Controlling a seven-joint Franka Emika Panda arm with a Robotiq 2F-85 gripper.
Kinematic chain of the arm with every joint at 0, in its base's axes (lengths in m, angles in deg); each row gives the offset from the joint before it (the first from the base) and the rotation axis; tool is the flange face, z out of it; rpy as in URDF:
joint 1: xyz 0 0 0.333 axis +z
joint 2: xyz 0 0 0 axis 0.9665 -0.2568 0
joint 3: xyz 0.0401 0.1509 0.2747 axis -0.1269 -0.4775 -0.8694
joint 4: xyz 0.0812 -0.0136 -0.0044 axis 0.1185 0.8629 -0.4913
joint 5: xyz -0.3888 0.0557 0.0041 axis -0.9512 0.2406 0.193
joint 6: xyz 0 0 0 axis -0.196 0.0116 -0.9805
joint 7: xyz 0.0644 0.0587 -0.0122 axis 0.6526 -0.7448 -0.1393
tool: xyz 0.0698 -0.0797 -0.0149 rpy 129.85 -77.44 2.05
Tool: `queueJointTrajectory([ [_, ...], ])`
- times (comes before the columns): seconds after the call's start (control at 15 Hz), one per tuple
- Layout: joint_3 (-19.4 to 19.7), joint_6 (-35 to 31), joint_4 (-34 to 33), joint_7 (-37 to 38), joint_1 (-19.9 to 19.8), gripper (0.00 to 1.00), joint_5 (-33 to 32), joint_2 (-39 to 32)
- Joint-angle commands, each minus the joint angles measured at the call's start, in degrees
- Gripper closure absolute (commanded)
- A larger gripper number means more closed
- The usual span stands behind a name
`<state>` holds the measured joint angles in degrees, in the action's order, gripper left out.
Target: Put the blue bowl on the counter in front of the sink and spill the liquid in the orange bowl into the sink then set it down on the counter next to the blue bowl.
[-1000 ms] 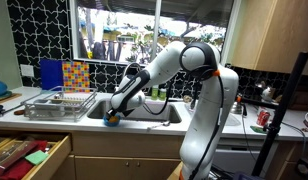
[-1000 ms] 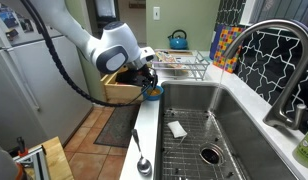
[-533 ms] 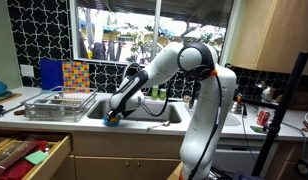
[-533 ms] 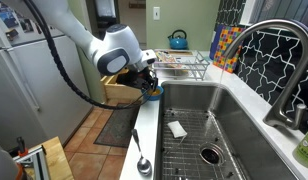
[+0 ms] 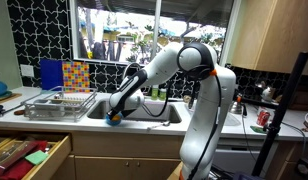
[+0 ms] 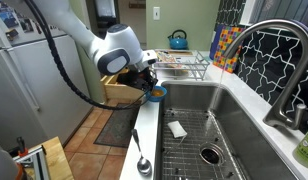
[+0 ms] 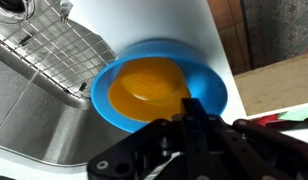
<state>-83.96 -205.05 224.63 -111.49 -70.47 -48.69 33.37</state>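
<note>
Bowls sit nested on the narrow tabletop strip in front of the sink, the orange bowl inside the blue bowl. The jaws are pressed together on the near rim, apparently pinching the orange bowl; whether the blue rim is caught too is unclear. Grasping for the pour looks underway. Next, lift the orange bowl level and clear, then tip it over the sink.
</note>
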Motion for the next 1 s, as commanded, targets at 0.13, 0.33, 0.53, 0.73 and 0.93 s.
queueJointTrajectory([
  [0.13, 0.2, -0.1, -0.3, -2.8, 1.2, 0.99, 4.8, -0.1],
  [0.33, 0.0, 1.0, -0.1, -1.9, 0.6, 1.0, 2.5, 1.9],
  [0.53, -0.4, 2.9, -0.1, -0.7, -0.2, 1.0, -1.5, 4.1],
  [0.73, -0.8, 6.2, -0.1, -0.2, -0.8, 1.0, -5.1, 6.3],
  [0.93, -0.2, 12.8, 0.5, 1.2, -0.6, 1.0, -10.9, 10.0],
])
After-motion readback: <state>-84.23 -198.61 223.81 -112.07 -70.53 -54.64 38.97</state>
